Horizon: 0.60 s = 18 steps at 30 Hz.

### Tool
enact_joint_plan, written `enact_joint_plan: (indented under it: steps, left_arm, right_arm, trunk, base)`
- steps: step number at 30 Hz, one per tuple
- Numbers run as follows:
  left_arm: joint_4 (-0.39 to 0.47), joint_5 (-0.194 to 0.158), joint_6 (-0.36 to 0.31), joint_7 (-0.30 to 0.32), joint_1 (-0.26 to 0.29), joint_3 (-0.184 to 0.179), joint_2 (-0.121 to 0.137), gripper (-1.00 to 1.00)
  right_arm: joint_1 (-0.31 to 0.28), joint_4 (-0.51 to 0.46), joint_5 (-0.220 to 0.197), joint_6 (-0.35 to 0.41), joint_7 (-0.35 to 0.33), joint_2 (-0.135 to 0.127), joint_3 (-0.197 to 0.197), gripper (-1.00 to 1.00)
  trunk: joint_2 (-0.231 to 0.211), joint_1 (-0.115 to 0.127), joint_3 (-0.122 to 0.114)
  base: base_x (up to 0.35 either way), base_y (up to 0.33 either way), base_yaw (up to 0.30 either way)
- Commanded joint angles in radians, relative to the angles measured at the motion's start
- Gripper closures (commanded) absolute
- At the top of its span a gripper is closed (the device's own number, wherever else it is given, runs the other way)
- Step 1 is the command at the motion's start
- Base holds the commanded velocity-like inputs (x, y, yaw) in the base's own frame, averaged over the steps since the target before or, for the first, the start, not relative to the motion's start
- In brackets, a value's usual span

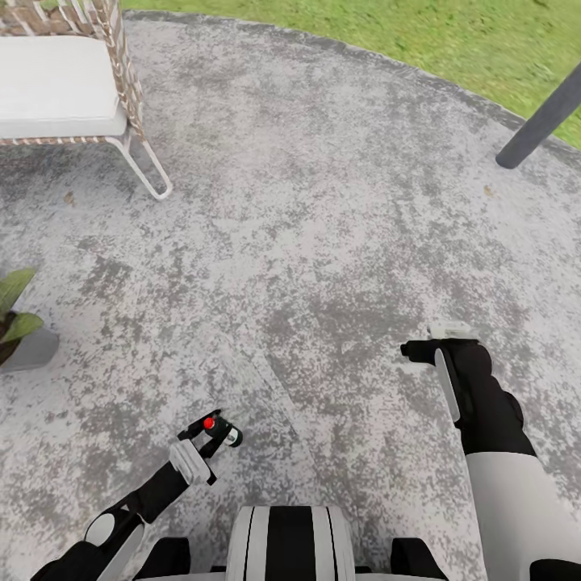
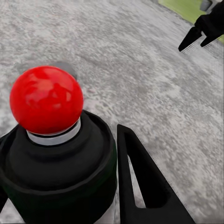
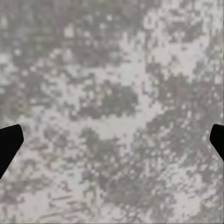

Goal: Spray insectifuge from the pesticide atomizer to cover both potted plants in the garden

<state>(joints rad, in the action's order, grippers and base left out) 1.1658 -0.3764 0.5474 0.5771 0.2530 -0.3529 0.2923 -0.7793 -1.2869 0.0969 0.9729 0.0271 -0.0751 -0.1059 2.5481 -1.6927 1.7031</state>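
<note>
My left gripper [image 1: 206,440] is shut on the pesticide atomizer [image 1: 227,436], held low over the stone patio [image 1: 323,210] of the garden. In the left wrist view its red spray head [image 2: 46,99] and black neck [image 2: 60,163] sit between the gripper's fingers [image 2: 144,186]. One potted plant [image 1: 16,311] with green leaves in a grey pot [image 1: 36,349] stands at the left edge, well left of the atomizer. My right gripper [image 1: 413,349] hangs open over bare patio, nothing between its fingertips [image 3: 9,144]; it also shows in the left wrist view [image 2: 198,37].
A wicker chair [image 1: 121,81] with a white cushion and white metal legs stands at the far left. A dark slanted pole [image 1: 541,121] meets the patio's edge at the far right. Green lawn [image 1: 403,32] lies beyond the patio's curved rim.
</note>
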Motion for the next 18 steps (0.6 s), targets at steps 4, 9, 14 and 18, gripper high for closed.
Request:
enact_joint_plan:
  steps: [4,9,14,18]
  left_arm:
    - [-0.001,-0.001,0.001,0.001,0.0,0.0,0.001,1.0]
    - [-0.001,-0.009,0.001,0.001,-0.001,0.001,0.001,1.0]
    - [-0.002,-0.007,0.0,-0.004,0.0,0.001,0.001,1.0]
    - [-0.002,-0.006,-0.002,-0.006,0.0,0.001,-0.001,1.0]
  right_arm:
    - [0.0,0.0,0.0,0.0,0.0,0.0,0.0,-1.0]
    - [0.0,0.0,0.0,0.0,0.001,0.001,0.0,-1.0]
    - [0.0,0.0,0.0,0.0,0.001,0.001,0.0,-1.0]
    - [0.0,0.0,0.0,0.0,0.001,0.006,0.0,-1.0]
  trunk:
    - [0.0,0.0,0.0]
    - [0.0,0.0,0.0]
    - [-0.001,0.002,-0.019]
    - [-0.002,0.004,-0.035]
  base:
    - [0.0,0.0,0.265]
    - [0.0,0.0,0.265]
    - [0.0,0.0,0.265]
    - [0.0,0.0,0.265]
